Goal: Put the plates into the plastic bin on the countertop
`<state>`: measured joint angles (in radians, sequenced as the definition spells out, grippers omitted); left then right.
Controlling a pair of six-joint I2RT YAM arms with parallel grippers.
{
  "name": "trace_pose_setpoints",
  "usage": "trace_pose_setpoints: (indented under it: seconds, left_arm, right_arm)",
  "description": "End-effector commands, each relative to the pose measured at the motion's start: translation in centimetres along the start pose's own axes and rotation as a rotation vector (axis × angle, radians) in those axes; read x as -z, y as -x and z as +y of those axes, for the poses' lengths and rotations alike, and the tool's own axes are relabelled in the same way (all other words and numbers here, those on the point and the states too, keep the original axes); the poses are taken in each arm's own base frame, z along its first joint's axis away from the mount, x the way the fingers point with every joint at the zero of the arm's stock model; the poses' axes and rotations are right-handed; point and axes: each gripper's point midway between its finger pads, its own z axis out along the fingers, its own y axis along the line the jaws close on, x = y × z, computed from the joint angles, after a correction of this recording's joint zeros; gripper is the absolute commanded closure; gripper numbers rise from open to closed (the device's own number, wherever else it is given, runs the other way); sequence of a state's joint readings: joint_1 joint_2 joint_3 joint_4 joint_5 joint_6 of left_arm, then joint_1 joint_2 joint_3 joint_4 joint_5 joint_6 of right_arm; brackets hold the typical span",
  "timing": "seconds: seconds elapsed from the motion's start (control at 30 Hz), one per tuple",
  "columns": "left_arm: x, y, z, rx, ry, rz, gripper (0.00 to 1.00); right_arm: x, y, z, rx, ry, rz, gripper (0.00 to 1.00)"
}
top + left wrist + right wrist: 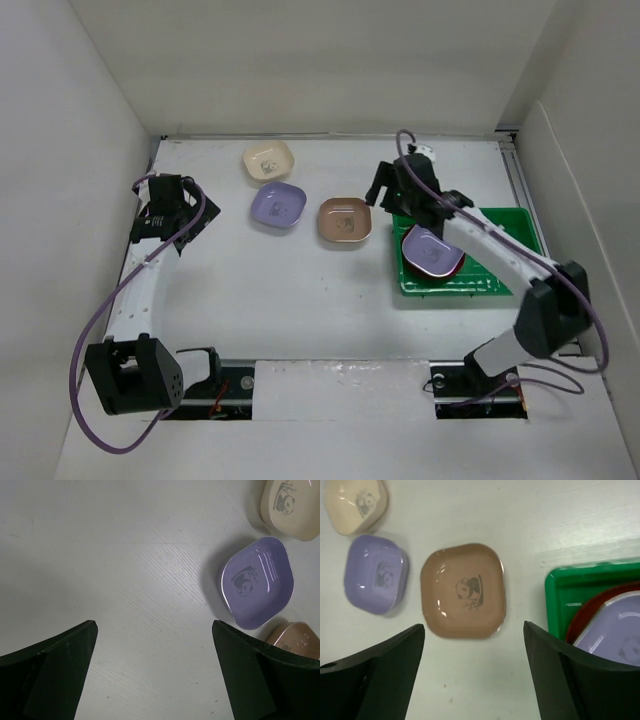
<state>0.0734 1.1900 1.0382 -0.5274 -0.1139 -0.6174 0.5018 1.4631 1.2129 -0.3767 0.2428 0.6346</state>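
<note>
Three plates lie on the white countertop (pixel 300 290): a cream one (pixel 268 160), a lavender one (pixel 278 205) and a tan-pink one (pixel 346 219). The green plastic bin (pixel 452 284) at the right holds a red-orange plate (pixel 415 268) with a second lavender plate (pixel 432 250) on top. My right gripper (pixel 380 190) is open and empty, between the tan-pink plate (pixel 463 590) and the bin's left wall (pixel 555 595). My left gripper (pixel 190 212) is open and empty at the far left, apart from the lavender plate (pixel 257 582). The olive green plate and a second red-orange plate are not in view.
White walls stand close on the left, back and right. The right arm reaches over the bin. The cream plate (pixel 292 505) and the tan-pink plate (pixel 297 640) sit at the right edge of the left wrist view.
</note>
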Motion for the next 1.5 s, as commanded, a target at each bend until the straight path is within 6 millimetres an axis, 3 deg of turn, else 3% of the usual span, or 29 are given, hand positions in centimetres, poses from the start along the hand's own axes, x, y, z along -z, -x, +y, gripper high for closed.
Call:
trace_pose_setpoints:
  seconds: [0.0, 0.07, 0.1, 0.17, 0.37, 0.43, 0.53, 0.63, 0.7, 0.73, 0.77, 0.83, 1.0, 1.03, 1.1, 1.2, 1.23, 1.3, 1.33, 1.47]
  left_arm:
    - [0.2, 0.3, 0.1, -0.009, -0.002, -0.025, 0.00]
    - [0.0, 0.2, 0.2, -0.011, 0.003, -0.018, 0.00]
    - [0.0, 0.2, 0.2, -0.011, 0.003, -0.018, 0.00]
    - [0.0, 0.2, 0.2, -0.011, 0.003, -0.018, 0.00]
    - [0.0, 0.3, 0.3, -0.011, 0.010, -0.023, 0.00]
    - [0.0, 0.3, 0.3, -0.011, 0.010, -0.023, 0.00]
    - [0.0, 0.3, 0.3, -0.011, 0.010, -0.023, 0.00]
    - [0.0, 0.3, 0.3, -0.011, 0.010, -0.023, 0.00]
    - [-0.1, 0.5, 0.2, -0.020, 0.010, -0.024, 0.00]
    - [-0.1, 0.5, 0.2, -0.020, 0.010, -0.025, 0.00]
    - [-0.1, 0.3, 0.3, -0.021, 0.015, -0.018, 0.00]
    - [-0.1, 0.3, 0.3, -0.021, 0.015, -0.017, 0.00]
    - [-0.1, 0.4, 0.5, -0.021, 0.022, -0.023, 0.00]
    - [-0.1, 0.4, 0.5, -0.021, 0.022, -0.023, 0.00]
    - [0.2, 0.5, 0.3, -0.020, 0.010, -0.025, 0.00]
    - [0.4, 0.7, -0.1, -0.017, -0.010, -0.034, 0.00]
    - [0.4, 0.7, -0.1, -0.017, -0.010, -0.034, 0.00]
    - [0.5, 0.6, -0.2, -0.017, -0.017, -0.029, 0.00]
    - [0.5, 0.6, -0.2, -0.017, -0.017, -0.029, 0.00]
    - [1.4, 1.3, 0.1, 0.000, -0.010, -0.071, 0.00]
  right_arm:
    - [-4.0, -1.5, -0.1, 0.119, -0.067, 0.075, 0.17]
    - [-5.3, -1.2, 1.5, 0.135, -0.041, 0.084, 0.18]
    - [-7.0, -2.4, 1.1, 0.145, -0.063, 0.116, 0.18]
    - [-7.9, -2.4, 2.1, 0.161, -0.057, 0.122, 0.19]
    - [-11.0, -4.9, 1.1, 0.190, -0.099, 0.183, 0.19]
    - [-12.0, -6.5, 0.5, 0.198, -0.110, 0.223, 0.24]
    - [-12.7, -7.2, 0.1, 0.179, -0.105, 0.241, 0.31]
    - [-13.5, -8.7, -1.1, 0.155, -0.123, 0.279, 0.32]
    - [-13.6, -8.9, -1.7, 0.139, -0.138, 0.285, 0.39]
    - [-13.7, -9.2, -2.2, 0.132, -0.138, 0.293, 0.48]
    - [-13.6, -9.1, -2.0, 0.128, -0.124, 0.288, 0.79]
    - [-12.6, -7.8, -1.2, 0.100, -0.103, 0.255, 0.99]
    - [-7.8, -2.6, 0.7, 0.051, -0.065, 0.086, 1.00]
    - [-5.6, 0.0, 1.7, 0.005, -0.036, 0.017, 1.00]
    - [-3.0, 2.0, -0.2, -0.041, -0.086, -0.041, 1.00]
    - [-1.1, 3.1, -3.4, -0.095, -0.160, -0.076, 1.00]
    - [-0.8, 1.8, -5.3, -0.101, -0.201, -0.057, 1.00]
    - [1.2, 2.3, -6.9, -0.179, -0.218, -0.103, 1.00]
    - [2.2, 1.0, -9.0, -0.230, -0.252, -0.098, 1.00]
    - [3.2, -2.2, -14.3, -0.302, -0.315, -0.103, 1.00]
